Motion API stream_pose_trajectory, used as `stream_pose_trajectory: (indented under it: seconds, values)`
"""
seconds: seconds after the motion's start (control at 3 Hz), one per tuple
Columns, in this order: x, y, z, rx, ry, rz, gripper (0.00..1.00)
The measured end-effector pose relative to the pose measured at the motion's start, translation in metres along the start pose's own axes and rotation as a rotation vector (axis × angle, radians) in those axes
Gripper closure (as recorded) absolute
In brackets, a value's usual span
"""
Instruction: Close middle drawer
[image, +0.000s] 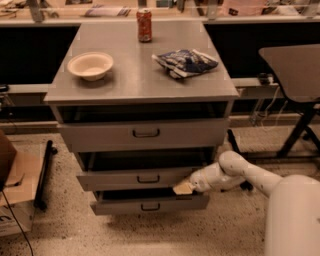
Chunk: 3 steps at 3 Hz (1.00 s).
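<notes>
The grey cabinet has three drawers, all partly pulled out. The middle drawer (135, 178) has a low grey front with a small dark handle (148, 178) and stands open a short way. My gripper (183, 188) reaches in from the right on the white arm and rests against the right end of the middle drawer's front, at its lower edge. The taller top drawer (142, 134) is above it. The lowest drawer (150, 205) juts out furthest, just below the gripper.
On the cabinet top (140, 82) stand a beige bowl (90, 65), a red can (144, 24) and a blue snack bag (185, 62). A cardboard box (12, 190) sits at left, a dark table (292, 65) with legs at right. Speckled floor lies in front.
</notes>
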<state>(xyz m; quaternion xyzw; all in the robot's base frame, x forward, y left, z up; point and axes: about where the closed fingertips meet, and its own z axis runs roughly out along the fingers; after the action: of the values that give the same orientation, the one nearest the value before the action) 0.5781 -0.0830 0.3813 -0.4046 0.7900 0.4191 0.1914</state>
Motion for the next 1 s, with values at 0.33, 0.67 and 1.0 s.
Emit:
stream_pose_trajectory:
  seconds: [0.33,0.67,1.0]
  values:
    - [-0.006,-0.007,-0.002,0.003,-0.027,-0.019,1.00]
    - [-0.016,-0.017,-0.005,0.007,-0.065,-0.046,1.00]
    - [-0.019,-0.020,-0.005,0.009,-0.074,-0.051,0.96]
